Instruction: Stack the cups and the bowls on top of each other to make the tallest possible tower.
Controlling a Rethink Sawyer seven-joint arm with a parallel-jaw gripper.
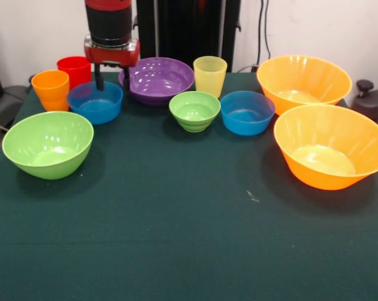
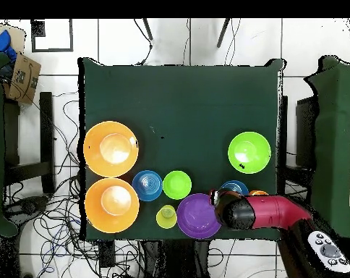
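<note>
The gripper (image 1: 111, 81) is hanging over the far rim of a blue bowl (image 1: 95, 102) beside the purple bowl (image 1: 156, 79); its fingers are seemingly spread, though it is hard to tell. Nothing is stacked yet; next it probably needs lowering and closing on the rim.

Arm (image 1: 111, 31) cut off by front view's top edge. Gripper (image 1: 112, 80) fingertips visible at blue bowl (image 1: 95, 101). Overhead: red cup fully hidden, orange cup (image 2: 258, 192) nearly hidden, under arm.

Glossy plastic bowls (image 1: 48, 143); matt cloth table (image 1: 176, 238).
</note>
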